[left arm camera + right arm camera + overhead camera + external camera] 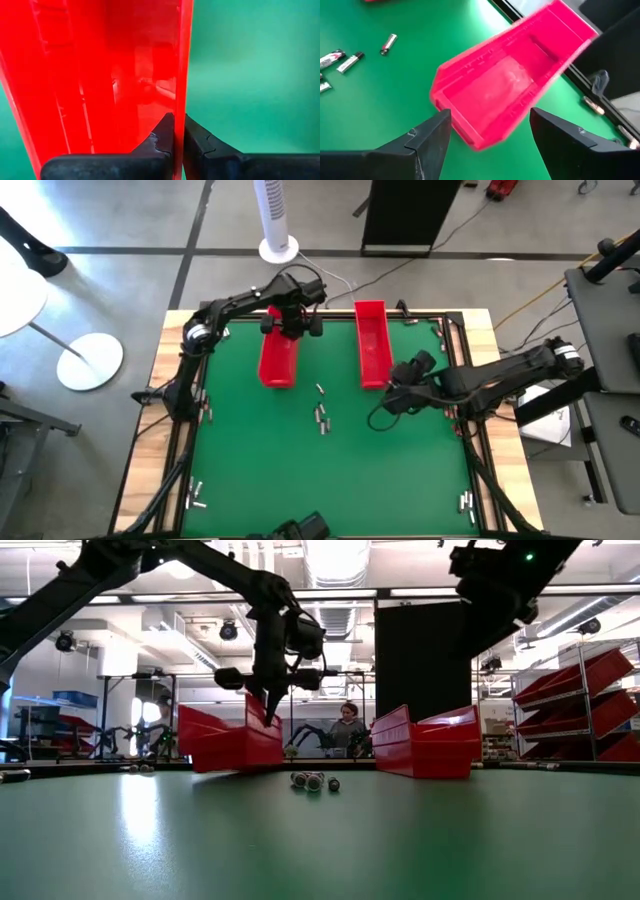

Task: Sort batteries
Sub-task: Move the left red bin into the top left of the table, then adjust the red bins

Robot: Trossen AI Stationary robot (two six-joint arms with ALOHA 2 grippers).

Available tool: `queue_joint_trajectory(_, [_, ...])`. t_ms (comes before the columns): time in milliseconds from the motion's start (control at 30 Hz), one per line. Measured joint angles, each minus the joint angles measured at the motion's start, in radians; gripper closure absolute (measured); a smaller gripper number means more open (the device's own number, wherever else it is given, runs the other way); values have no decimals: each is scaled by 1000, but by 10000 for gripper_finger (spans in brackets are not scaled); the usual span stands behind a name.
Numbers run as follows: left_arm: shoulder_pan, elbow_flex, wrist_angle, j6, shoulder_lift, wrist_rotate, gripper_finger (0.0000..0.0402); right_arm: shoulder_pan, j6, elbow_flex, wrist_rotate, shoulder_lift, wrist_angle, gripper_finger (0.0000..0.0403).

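Two long red trays lie on the green mat: the left one (pixel 278 360) and the right one (pixel 372 345). Several small batteries (pixel 321 415) lie loose on the mat between them and nearer, and they also show in the low view (pixel 313 781). My left gripper (pixel 292 320) points down at the left tray's far end, shut on its wall. My right gripper (pixel 490 135) hovers open, slanting down over the right tray's near end (pixel 470 135), with a finger on either side of that end and no contact visible. My left gripper pinches the left tray's right long wall (pixel 179 100) near the tray's far end. One finger (pixel 164 132) is inside the tray and the other (pixel 197 137) is outside. The fingers come from above, pointing down. Whether the tray is lifted off the mat I cannot tell.
A black frame rail (pixel 455 340) runs around the mat. Stray batteries lie by the near left corner (pixel 195 498) and the near right corner (pixel 465 500). A white fan stand (pixel 278 220) rises beyond the far edge. A person (pixel 348 725) sits in the room behind.
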Motion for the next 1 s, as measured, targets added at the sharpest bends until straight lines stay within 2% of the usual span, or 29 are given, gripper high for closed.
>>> queue_joint_trajectory(133, [-2,0,7,7,0,-7,383,-4,37,0,4,-21,-38,121])
queue_joint_trajectory(333, [-20,0,11,50,0,20,331,-75,41,0,6,-41,-29,96])
queue_joint_trajectory(533, [-40,-2,7,137,-21,54,292,-227,22,0,-23,-42,-28,86])
queue_joint_trajectory(700, [-43,-2,-19,230,-103,67,270,-388,-31,0,-124,-42,36,90])
queue_joint_trajectory(900, [-18,-5,-49,317,-270,-57,251,-547,-56,0,-202,0,130,104])
queue_joint_trajectory(1000, [-4,-46,-34,343,-344,-99,245,-600,-54,0,-247,45,138,110])
